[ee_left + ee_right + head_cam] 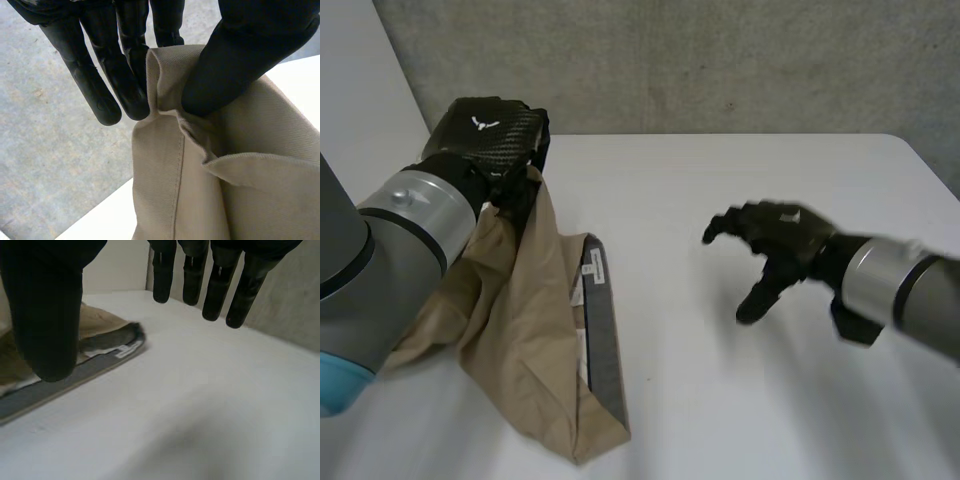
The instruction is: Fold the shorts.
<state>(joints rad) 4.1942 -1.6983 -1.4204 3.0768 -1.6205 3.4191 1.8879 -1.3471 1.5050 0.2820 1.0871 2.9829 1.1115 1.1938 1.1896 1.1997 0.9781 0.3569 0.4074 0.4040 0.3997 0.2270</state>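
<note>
Shorts (535, 330) are heaped on the left side of the table (740, 400), an edge pinched between thumb and fingers of the left robot hand (490, 128) and held up, probably so it can be folded over. Right robot hand (775, 235) is spread, nothing held.

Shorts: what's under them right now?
The white table lies beneath the shorts where they rest. The left hand pinches their other end up; the cloth and left arm cover whatever lies below that.
</note>
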